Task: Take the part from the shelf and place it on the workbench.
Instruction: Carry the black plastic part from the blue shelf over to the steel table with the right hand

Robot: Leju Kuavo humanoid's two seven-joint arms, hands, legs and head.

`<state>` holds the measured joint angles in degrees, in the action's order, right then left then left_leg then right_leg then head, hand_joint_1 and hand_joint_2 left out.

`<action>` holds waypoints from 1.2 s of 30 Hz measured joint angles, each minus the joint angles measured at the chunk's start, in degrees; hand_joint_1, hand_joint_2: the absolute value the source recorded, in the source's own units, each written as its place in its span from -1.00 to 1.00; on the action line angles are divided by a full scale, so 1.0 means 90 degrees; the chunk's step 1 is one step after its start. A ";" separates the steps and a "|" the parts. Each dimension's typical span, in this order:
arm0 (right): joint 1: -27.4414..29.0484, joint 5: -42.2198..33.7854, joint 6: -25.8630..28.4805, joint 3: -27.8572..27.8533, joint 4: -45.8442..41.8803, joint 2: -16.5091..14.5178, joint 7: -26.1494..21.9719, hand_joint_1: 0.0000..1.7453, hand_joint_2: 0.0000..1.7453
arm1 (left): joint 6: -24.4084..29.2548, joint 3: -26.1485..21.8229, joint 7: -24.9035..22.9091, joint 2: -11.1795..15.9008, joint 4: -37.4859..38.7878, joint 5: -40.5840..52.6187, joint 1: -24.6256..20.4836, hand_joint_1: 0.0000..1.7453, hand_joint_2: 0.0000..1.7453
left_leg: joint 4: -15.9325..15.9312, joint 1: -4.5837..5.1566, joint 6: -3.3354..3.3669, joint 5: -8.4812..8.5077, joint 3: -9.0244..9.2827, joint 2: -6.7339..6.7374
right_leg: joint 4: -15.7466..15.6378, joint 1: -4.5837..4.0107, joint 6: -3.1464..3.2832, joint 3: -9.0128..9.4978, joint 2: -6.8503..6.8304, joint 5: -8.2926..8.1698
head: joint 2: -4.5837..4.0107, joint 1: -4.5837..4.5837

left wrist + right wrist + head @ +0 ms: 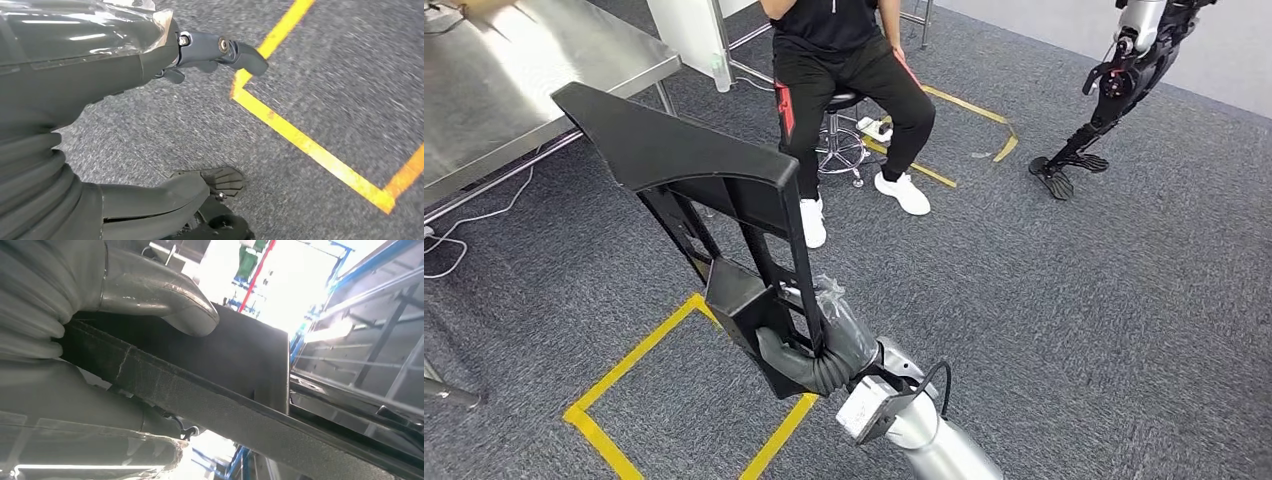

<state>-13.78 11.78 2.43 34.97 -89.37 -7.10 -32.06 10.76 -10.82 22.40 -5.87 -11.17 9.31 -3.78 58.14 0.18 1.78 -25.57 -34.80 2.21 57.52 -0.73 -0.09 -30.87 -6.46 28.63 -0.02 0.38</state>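
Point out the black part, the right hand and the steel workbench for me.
part (674, 150): head view, on its broad upper panel.
right hand (809, 355): head view, on the grey palm wrapped around the part's lower frame.
workbench (514, 90): head view, on the bare steel top at upper left.

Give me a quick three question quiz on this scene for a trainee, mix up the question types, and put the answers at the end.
1. True or false: the black part lies on the steel workbench.
2. Which hand holds the part? A) left hand B) right hand
3. Fill in: the yellow tape is stuck on the ____.

Key: 1 false, it is held up above the carpet. 2 B. 3 carpet.
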 joint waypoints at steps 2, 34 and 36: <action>-0.0014 -0.0001 -0.0002 -0.0001 0.0000 -0.0019 -0.0005 1.00 1.00 | 0.0004 -0.0001 -0.0008 -0.0021 0.0000 0.0000 0.0002 -1.00 1.00 | -0.0065 -0.0046 0.0075 0.0050 0.0043 -0.0140 | 0.0256 0.0017 -0.0035 -0.0086 0.0261 0.0153 | 0.0000 0.0006; -0.0105 -0.0090 -0.0111 0.0017 0.0160 -0.0052 0.0000 1.00 1.00 | 0.0182 -0.0036 -0.0007 -0.0093 -0.0005 0.0008 0.0052 -1.00 1.00 | -0.0099 -0.0082 0.0095 0.0070 0.0066 -0.0175 | 0.0789 0.0079 -0.0057 -0.0379 0.0476 0.0349 | 0.0000 0.0017; -0.0084 -0.0092 -0.0111 0.0020 0.0181 -0.0028 -0.0002 1.00 1.00 | 0.0197 -0.0038 0.0006 -0.0096 -0.0005 0.0005 0.0053 -1.00 1.00 | -0.0097 -0.0088 0.0111 0.0079 0.0052 -0.0364 | 0.1625 0.0111 -0.0051 -0.0799 0.0652 0.0657 | 0.0000 0.0028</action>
<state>-14.53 10.95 1.43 35.15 -87.74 -7.35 -32.08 12.54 -11.16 22.45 -6.74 -11.21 9.35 -3.30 57.27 -0.61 2.79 -24.86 -34.33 -1.06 72.14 0.27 -0.55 -38.06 -0.59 34.54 -0.02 0.63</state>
